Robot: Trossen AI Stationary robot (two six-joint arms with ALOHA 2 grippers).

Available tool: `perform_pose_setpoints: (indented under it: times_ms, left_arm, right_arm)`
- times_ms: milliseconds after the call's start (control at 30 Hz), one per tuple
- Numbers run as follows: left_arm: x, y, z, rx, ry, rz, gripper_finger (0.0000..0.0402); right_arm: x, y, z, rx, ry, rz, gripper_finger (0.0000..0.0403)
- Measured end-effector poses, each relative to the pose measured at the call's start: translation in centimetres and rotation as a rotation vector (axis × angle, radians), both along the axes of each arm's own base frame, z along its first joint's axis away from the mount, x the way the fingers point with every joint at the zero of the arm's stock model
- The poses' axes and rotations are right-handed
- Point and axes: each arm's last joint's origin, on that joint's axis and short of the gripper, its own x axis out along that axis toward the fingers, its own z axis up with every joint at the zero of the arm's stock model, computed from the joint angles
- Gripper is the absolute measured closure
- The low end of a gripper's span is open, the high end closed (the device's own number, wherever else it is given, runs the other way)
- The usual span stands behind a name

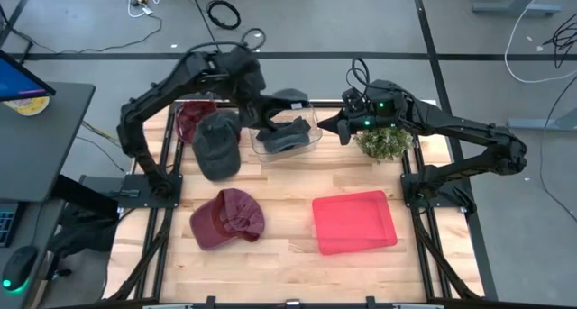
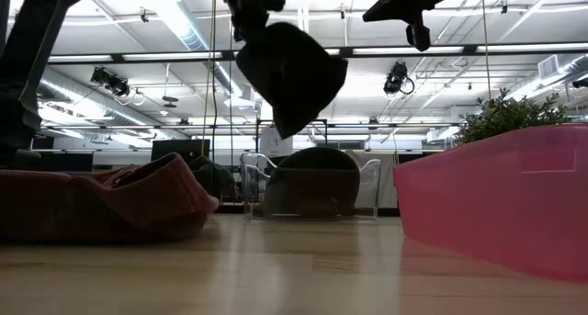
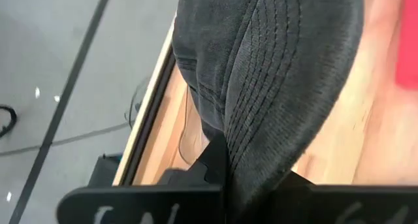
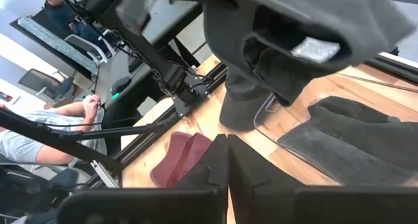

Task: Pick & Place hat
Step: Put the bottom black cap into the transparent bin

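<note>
A dark grey cap [image 1: 216,145] hangs from my left gripper [image 1: 240,109] above the table's far left part, lifted clear in the low view [image 2: 289,72]. My left gripper [image 3: 228,175] is shut on it. A clear bin [image 1: 311,140] at the far middle holds another dark hat [image 1: 287,136], which stands up in the bin, reaching its rim. One maroon hat [image 1: 229,219] lies on the table near the left; a second one [image 1: 192,118] lies at the far left edge. My right gripper [image 1: 343,126] hovers shut just right of the bin, high above the table [image 2: 418,26]. My left gripper pinches the grey cap's stitched brim [image 3: 251,152] between its two fingers, coming from above. The cap hangs below the fingers, clear of the table, with its crown [image 2: 294,95] lowest and its open side showing in the right wrist view [image 4: 287,48].
A red tray [image 1: 353,221] sits on the near right of the table. A small green plant [image 1: 383,143] stands at the far right beside my right arm. Bare wood lies between the maroon hat and the tray. A seated person [image 4: 39,129] is beyond the table's left side.
</note>
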Motion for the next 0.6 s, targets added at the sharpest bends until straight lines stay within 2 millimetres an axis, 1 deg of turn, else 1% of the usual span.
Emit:
perform_pose_setpoints:
  times_ms: [200,333,467,600]
  left_arm:
    - [2.0,0.4,-2.6,-0.023,0.128,-0.01,0.0391]
    - [3.0,0.9,-4.3,-0.013,0.222,-0.014,0.0391]
    - [4.2,1.6,-6.1,0.037,0.323,-0.017,0.0391]
    - [5.3,1.9,-7.6,0.033,0.375,-0.062,0.0391]
  right_arm:
    - [0.0,-0.1,-0.1,-0.003,0.014,-0.022,0.0399]
    - [0.0,-0.1,-0.2,-0.003,0.016,-0.025,0.0399]
    - [0.4,-0.2,-0.5,0.003,0.03,-0.025,0.0399]
    - [1.1,-0.4,-1.2,0.025,0.057,-0.026,0.0399]
